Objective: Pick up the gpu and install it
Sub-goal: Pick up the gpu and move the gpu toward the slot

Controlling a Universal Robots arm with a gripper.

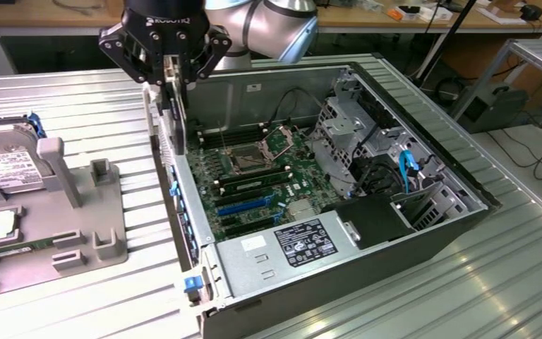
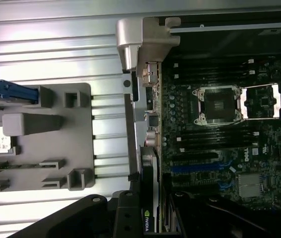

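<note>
Graphics card (image 2: 148,178) — stiff, light, fragile; gripper (image 1: 173,79) clamped on its upper edge, card hanging below — beside computer case (image 1: 243,88).

the arm (image 1: 271,21) above the tool (image 1: 173,79) runs out past the exterior view's top edge. the gpu (image 2: 149,196), clamped in the tool, is seen edge-on, so its broad faces are hidden. in the wrist view its near end is cut off by the picture's edge and partly covered by the tool's dark body. the hard drive (image 1: 3,169) and the grey holder (image 1: 101,212) under it are cropped at the exterior view's left edge. the computer case (image 1: 252,88) loses its near corner at that view's lower edge. the print on the power supply label (image 1: 306,244) is too small to read. the motherboard (image 2: 220,148) is cut by the wrist view's edge.
</note>
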